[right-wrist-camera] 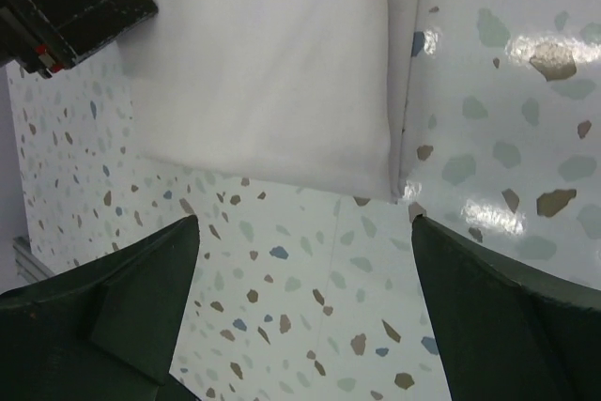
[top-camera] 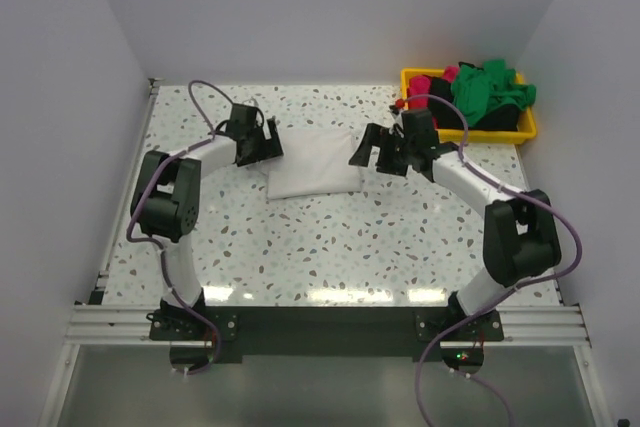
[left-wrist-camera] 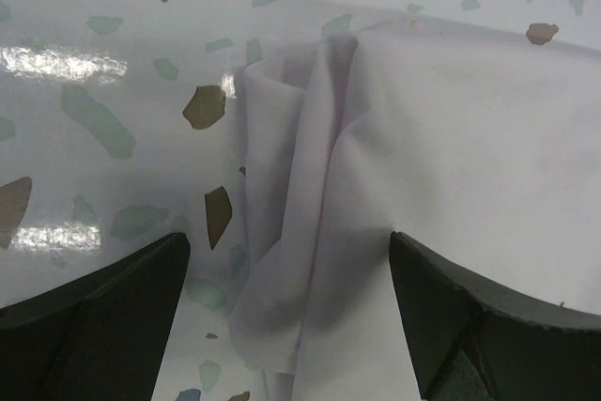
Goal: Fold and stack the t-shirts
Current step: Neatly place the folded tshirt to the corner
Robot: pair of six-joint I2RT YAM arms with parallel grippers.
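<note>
Black-fingered and spread wide, the left gripper (left-wrist-camera: 286,241) grasps nothing; it straddles the rumpled left edge of the single white t-shirt (top-camera: 315,162). The right gripper (right-wrist-camera: 305,223), equally wide and empty, hovers at that shirt's right side, its two fingers framing a smooth folded corner. The white shirt is a soft, flat rectangle on the glossy speckled table (top-camera: 300,247). Beyond the shirt's far right corner, one yellow plastic bin (top-camera: 420,75) holds a crumpled heap of a green t-shirt (top-camera: 490,87), a magenta-pink t-shirt (top-camera: 447,77) and a black t-shirt (top-camera: 495,125).
</note>
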